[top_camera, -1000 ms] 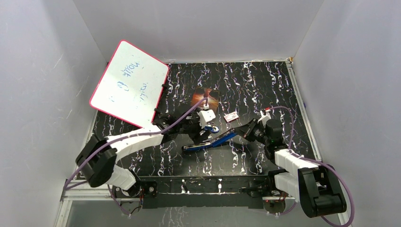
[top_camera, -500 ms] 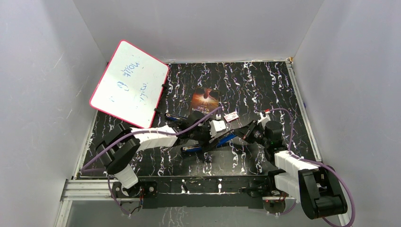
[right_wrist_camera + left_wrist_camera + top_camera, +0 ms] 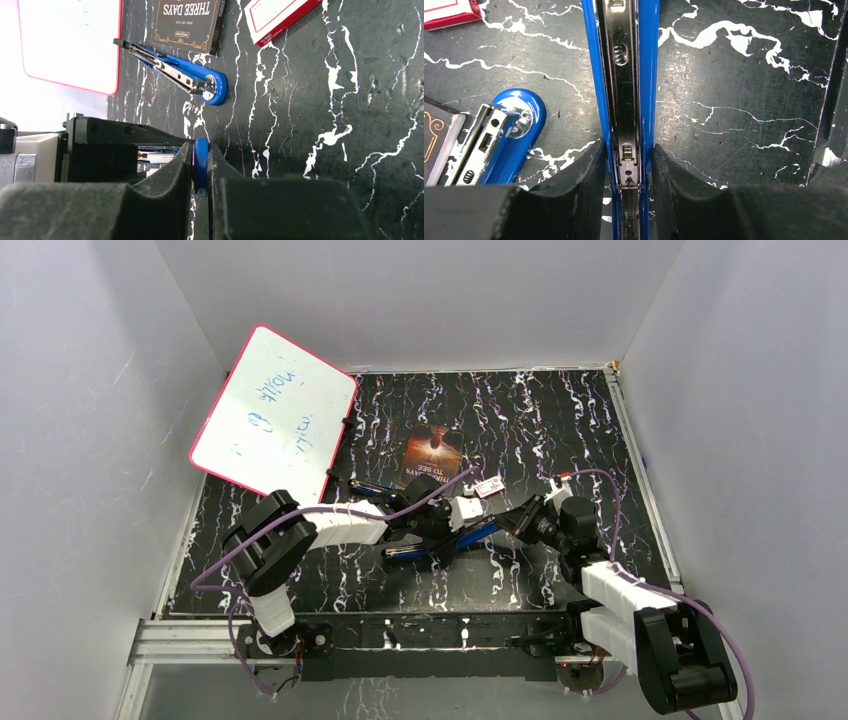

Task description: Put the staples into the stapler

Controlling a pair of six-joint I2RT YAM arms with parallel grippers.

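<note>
Moved: left fingers swung in onto open stapler, narrowing.
Left: clamped across its rail.
Right fingers: pinching blue end.
Progress: rail looks empty; staples unseen, loading still pending.

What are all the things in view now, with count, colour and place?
table: one, black with white veins, under everything
whiteboard: one, white with pink rim, leaning far left
book: one, dark, far middle
box: one, red and white, right of the book
held stapler: one, blue, centre, between both grippers
second stapler: one, blue, open, beside the book
staples: none that I can make out
left gripper: one, black, shut on held stapler
right gripper: one, black, shut on held stapler
</note>
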